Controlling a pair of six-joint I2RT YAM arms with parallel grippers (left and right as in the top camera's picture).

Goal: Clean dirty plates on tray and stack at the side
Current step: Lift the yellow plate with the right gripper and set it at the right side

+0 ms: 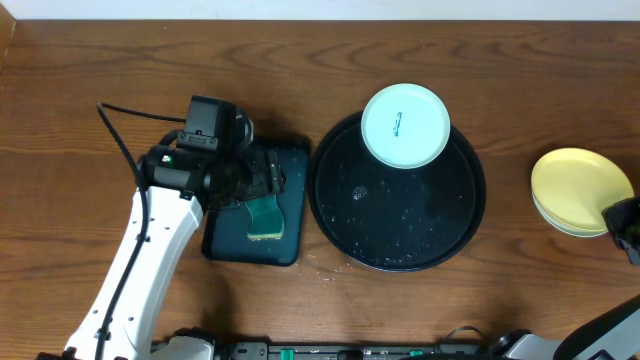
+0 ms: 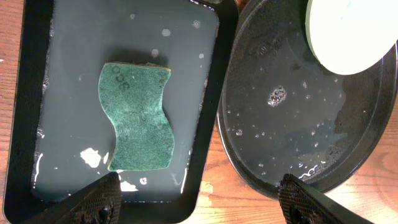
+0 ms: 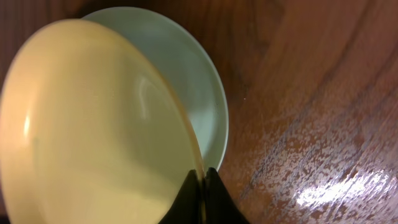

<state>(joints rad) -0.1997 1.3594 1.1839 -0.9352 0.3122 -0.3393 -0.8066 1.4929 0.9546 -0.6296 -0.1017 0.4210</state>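
Observation:
A pale mint-white plate (image 1: 404, 124) with a small teal smear lies on the far rim of the large round black tray (image 1: 340, 205), which is wet; both also show in the left wrist view, the plate (image 2: 348, 31) and the tray (image 2: 298, 130). My right gripper (image 1: 625, 228) is shut on the rim of the pale yellow plate (image 1: 578, 185), holding it over a second mint-white plate (image 3: 186, 81) on the bare wood at the right. The yellow plate (image 3: 93, 124) fills about the left half of the right wrist view, with the gripper (image 3: 203, 177) on its edge. My left gripper (image 2: 199, 196) is open and empty above the rectangular tray.
A smaller dark teal rectangular tray (image 1: 289, 160) holds water and a green sponge (image 1: 265, 217) left of the round tray; the sponge (image 2: 137, 115) lies flat in it. Water drops sit on the wood between the trays. A black cable (image 1: 130, 115) runs at far left.

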